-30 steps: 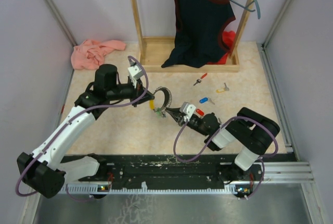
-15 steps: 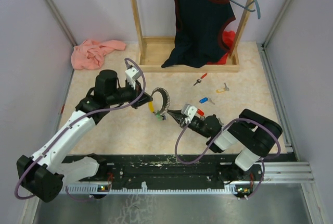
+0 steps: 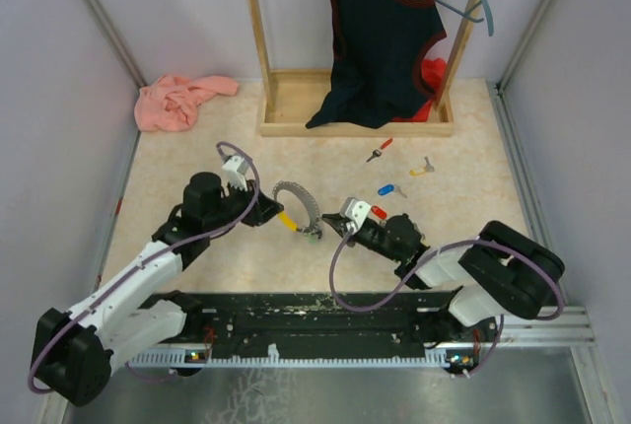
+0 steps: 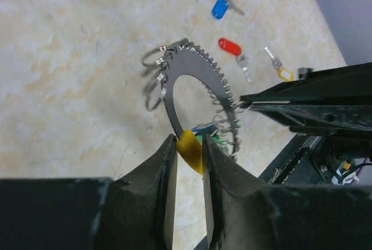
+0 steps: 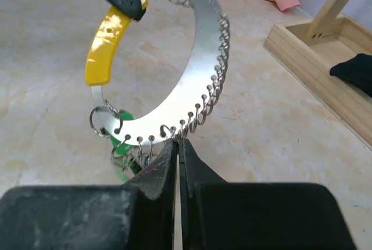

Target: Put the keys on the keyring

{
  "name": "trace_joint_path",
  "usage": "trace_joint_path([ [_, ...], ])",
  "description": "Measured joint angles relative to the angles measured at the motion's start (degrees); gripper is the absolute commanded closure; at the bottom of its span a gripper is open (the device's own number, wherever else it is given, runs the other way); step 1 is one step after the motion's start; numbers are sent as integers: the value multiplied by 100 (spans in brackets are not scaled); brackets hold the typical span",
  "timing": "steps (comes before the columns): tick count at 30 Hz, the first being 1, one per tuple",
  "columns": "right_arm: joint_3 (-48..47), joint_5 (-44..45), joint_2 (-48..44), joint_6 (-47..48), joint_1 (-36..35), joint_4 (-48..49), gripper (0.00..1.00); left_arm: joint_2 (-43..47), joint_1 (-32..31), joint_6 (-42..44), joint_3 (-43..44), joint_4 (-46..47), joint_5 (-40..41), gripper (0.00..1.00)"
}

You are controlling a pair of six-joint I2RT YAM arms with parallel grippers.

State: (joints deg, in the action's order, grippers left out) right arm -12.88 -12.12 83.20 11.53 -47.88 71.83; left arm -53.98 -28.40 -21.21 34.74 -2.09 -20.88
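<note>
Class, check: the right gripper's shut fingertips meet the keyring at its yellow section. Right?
No. The right gripper meets the keyring at its toothed silver edge, not the yellow section; its jaws are shut, as the right wrist view shows.

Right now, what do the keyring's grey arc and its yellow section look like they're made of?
The keyring: its grey arc looks like flat polished metal, with a bright, mirror-like sheen. The yellow section: probably a glossy plastic sleeve, opaque with soft highlights. The small rings along the edge: thin shiny wire, likely steel.
</note>
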Motion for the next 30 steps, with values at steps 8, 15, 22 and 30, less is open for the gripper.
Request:
trace_joint_path([
  [8,-297,-291,-260,149,-2,-992,100,127,0,-1045,-1381,723,752,44],
  [15,-568,-426,-256,197,0,-1475,100,417,0,-1434,-1930,1163,1239,34],
  [22,-603,-538,-136,142,101,-1423,100,1005,0,-1091,-2623,2586,907,32],
  [30,-603,-833,13,-225,328,-1180,100,-221,-2,-505,-2964,5125,-323,35],
])
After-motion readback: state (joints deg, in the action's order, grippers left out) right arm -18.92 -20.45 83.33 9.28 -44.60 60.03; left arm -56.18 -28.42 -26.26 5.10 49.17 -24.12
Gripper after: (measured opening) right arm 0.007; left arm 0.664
